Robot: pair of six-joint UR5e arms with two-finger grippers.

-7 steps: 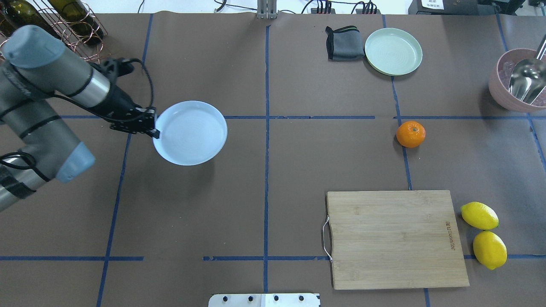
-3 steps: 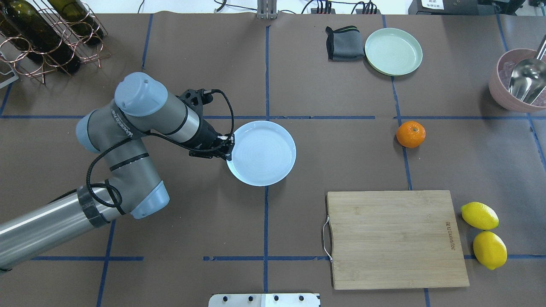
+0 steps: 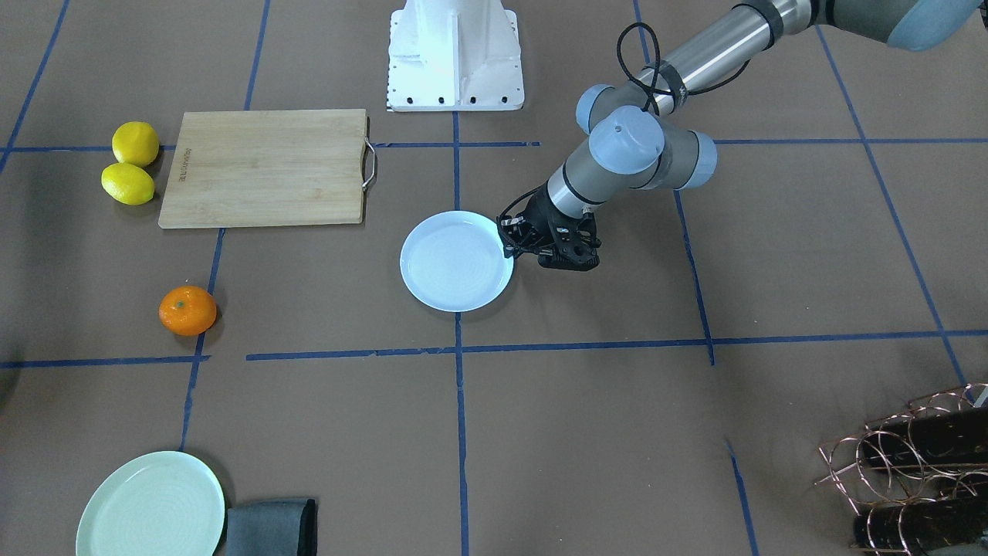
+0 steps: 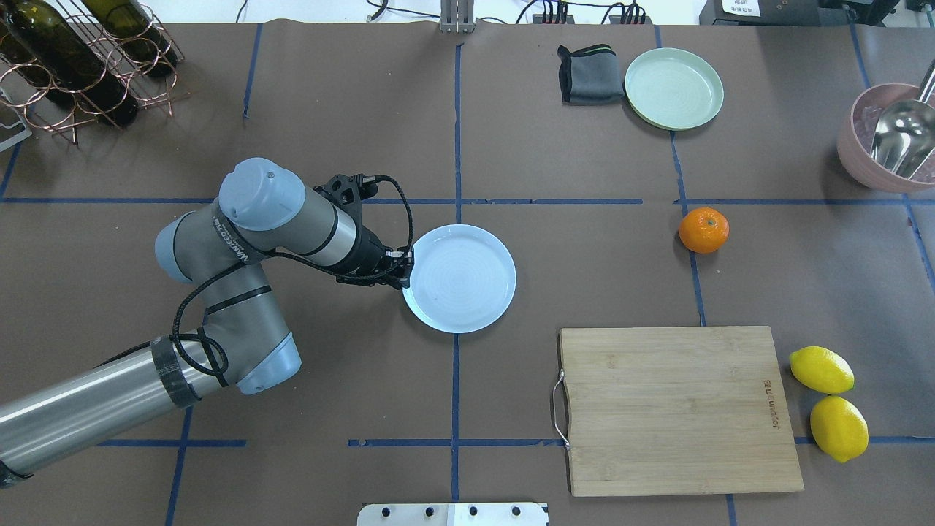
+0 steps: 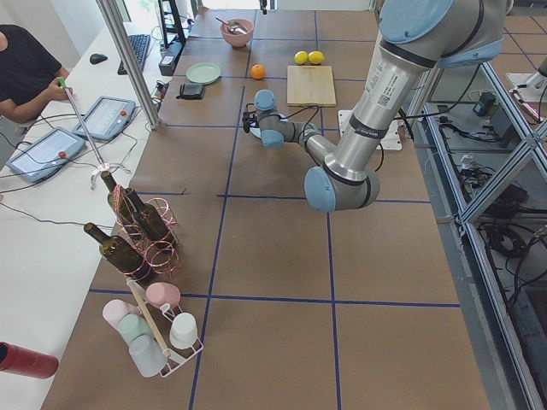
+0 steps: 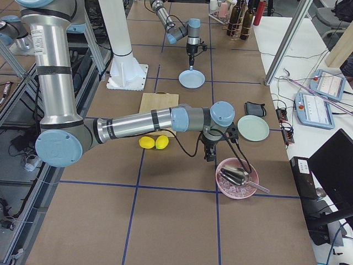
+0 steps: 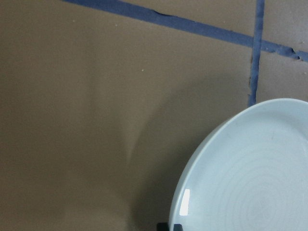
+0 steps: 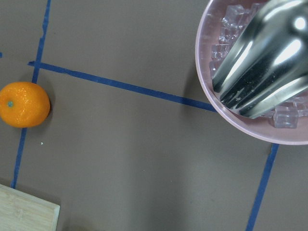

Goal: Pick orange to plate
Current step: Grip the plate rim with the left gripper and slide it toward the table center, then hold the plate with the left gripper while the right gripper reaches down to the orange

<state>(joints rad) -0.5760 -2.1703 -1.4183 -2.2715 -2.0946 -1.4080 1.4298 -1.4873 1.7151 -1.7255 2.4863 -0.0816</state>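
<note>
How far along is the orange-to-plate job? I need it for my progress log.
Done: the plate has been brought to mid-table. In hand: the left pincer grips the plate by its rim, mid-table. Left: the orange lies untouched, far from the plate; it needs picking and placing.

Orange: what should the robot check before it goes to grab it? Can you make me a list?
1. Orange lies alone, with nothing touching it: ok.
2. Plate is empty and ready for it: ok.
3. Plate is set down flat: cannot tell.
4. Left gripper has let go of the plate: not ok, it grips the rim.
5. Right gripper is open for the grab: ok.
</note>
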